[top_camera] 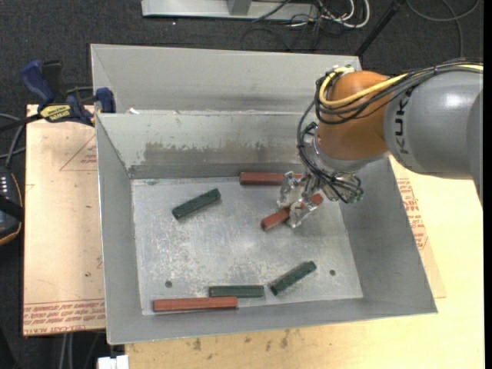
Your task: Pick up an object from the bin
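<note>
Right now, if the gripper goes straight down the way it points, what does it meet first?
Most likely the short red-brown block lying just under the gripper, right of centre; depth is unclear, so they may already touch.

From my screen I count six loose pieces. A dark green block (196, 204) lies slanted at the left, well apart from the others. A red-brown block (261, 178) lies flat at the back, along the far wall. At the front lies a long red-brown bar (195, 304), with a second green block (236, 291) just beside its right end and a third green block (292, 277), tilted, near that one. Outside, at the top, I see cables (338, 2) and a grey stand foot (223, 6) on dark carpet (46, 21).
</note>
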